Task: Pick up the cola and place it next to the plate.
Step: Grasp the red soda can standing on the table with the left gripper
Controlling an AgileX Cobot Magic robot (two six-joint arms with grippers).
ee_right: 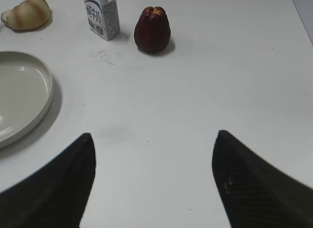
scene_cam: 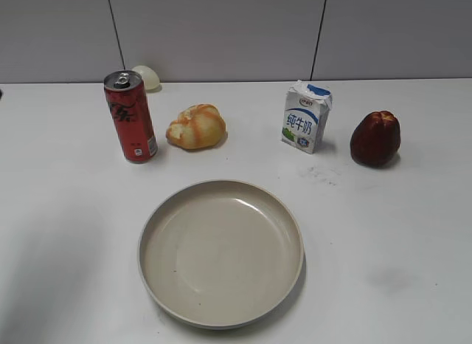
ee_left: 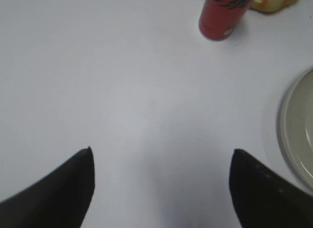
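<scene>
The cola [scene_cam: 130,117] is standing upright in the upper left of the exterior view, well behind and to the left of the plate [scene_cam: 221,253], which is lying in the lower middle of the frame. A bread roll [scene_cam: 196,126] is sitting just to the right of the can, near it but apart from it.

The step in hand looks like the approach to the can, and neither arm is showing in the exterior view. In the left wrist view the can's lower body [ee_left: 224,15] is appearing at the top right, well ahead of the left gripper [ee_left: 161,162], so this arm seems the better placed one. To do it well, the gripper should be coming in level at mid-height on the can, with its fingers passing on the sides away from the roll, so as not to be nudging the roll or tipping the tall, slim can. The bare worktop [scene_cam: 66,233] at the left of the plate is offering a fair spot for setting it down.

The left gripper is spread wide and grasping nothing, with only worktop between its fingers. The right gripper [ee_right: 154,162] is likewise spread wide and empty, facing the milk carton [ee_right: 102,13] and a dark red fruit [ee_right: 152,29] in the upper part of its view.
</scene>
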